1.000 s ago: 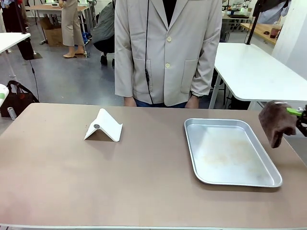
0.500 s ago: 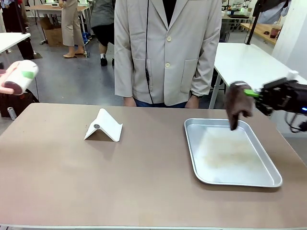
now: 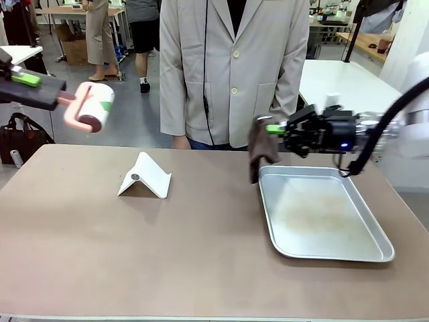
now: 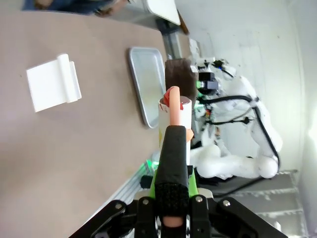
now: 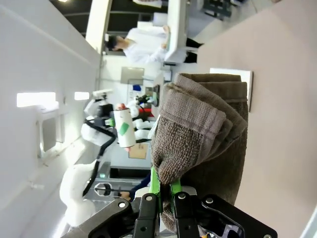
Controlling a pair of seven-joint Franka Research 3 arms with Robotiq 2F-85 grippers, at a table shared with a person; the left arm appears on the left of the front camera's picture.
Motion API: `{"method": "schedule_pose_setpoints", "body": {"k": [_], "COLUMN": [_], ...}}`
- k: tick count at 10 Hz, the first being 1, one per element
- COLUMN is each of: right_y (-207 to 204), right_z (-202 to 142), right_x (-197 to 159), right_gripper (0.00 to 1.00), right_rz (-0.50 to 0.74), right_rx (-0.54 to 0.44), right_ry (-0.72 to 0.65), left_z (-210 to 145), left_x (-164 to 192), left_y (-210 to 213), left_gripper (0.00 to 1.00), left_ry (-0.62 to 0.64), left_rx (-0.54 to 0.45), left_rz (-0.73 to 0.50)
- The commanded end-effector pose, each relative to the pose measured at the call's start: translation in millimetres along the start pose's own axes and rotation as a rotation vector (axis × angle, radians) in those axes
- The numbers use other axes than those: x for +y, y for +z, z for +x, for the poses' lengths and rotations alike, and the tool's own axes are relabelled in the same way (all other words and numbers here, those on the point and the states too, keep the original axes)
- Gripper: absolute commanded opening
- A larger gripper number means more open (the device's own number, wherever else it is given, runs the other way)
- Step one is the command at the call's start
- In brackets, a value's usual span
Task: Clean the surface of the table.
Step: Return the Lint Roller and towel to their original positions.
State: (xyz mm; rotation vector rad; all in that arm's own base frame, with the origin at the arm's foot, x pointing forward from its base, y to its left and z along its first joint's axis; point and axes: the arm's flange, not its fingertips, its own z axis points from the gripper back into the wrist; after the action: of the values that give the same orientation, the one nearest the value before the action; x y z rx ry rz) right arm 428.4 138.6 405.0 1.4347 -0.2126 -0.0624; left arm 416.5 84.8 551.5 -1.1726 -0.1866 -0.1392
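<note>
Across the lower half of the front view the table is lying, and we are seeing a white folded stand left of centre on it and a metal tray to the right. In the upper left, our left gripper is clamping its jaws on the handle of a lint roller, held above the table. At centre right, our right gripper is pinching a brown cloth, which is hanging over the tray's far left corner. A person is standing at the far edge.
</note>
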Motion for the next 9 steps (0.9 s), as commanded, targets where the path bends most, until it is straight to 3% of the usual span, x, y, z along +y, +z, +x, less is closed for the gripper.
{"method": "schedule_pose_setpoints", "body": {"k": [1, 3, 5, 7, 9], "right_y": [-43, -70, -72, -59, -75], "right_z": [17, 21, 26, 26, 20], "right_x": [-20, -43, -55, -58, -64], "right_gripper": [0.09, 0.09, 0.09, 0.09, 0.09], "right_rz": [-0.036, -0.040, -0.014, 0.016, -0.029], "right_rx": [0.021, 0.119, 0.151, 0.174, 0.144], "right_ry": [0.009, -0.014, -0.043, -0.090, -0.071], "left_z": [-4, -7, -11, -3, -3], "left_x": [-12, -17, -18, -12, -12], "left_y": [-29, -63, -90, -78, -78], "left_gripper": [0.22, 0.22, 0.22, 0.22, 0.22], "left_ry": [0.049, 0.108, 0.142, 0.106, 0.106], "left_rx": [-0.069, -0.134, -0.126, -0.110, -0.110], "left_rz": [0.085, 0.167, 0.176, 0.191, 0.191]}}
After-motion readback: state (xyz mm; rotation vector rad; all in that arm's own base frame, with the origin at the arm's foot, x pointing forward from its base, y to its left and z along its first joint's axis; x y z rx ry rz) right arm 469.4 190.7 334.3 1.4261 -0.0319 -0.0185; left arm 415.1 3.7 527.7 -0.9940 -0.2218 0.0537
